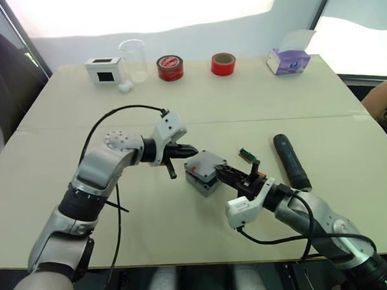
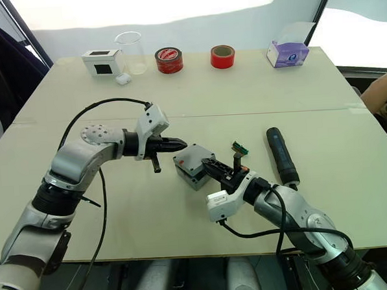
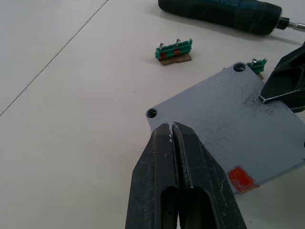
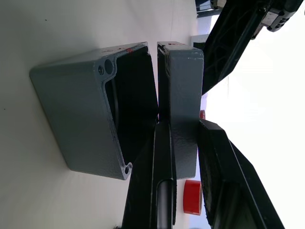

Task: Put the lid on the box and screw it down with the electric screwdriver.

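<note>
The grey box (image 1: 202,184) sits at the table's middle with its opening showing in the right wrist view, box (image 4: 71,109). The lid (image 4: 183,81) stands just off that opening, tilted up along one side. My right gripper (image 4: 183,123) is shut on the lid, one finger on each face. From the other side, my left gripper (image 3: 170,128) is shut, its tips just short of the lid (image 3: 224,124) near a corner hole. The black electric screwdriver (image 1: 292,160) lies on the table to the right of the box, free of both grippers.
A small green terminal piece (image 1: 248,154) lies between box and screwdriver. Along the far edge stand a white box with a black window (image 1: 104,70), a clear beaker (image 1: 133,59), two red tape rolls (image 1: 170,67) and a purple tissue box (image 1: 290,61). A person's arm (image 1: 383,106) shows at the right edge.
</note>
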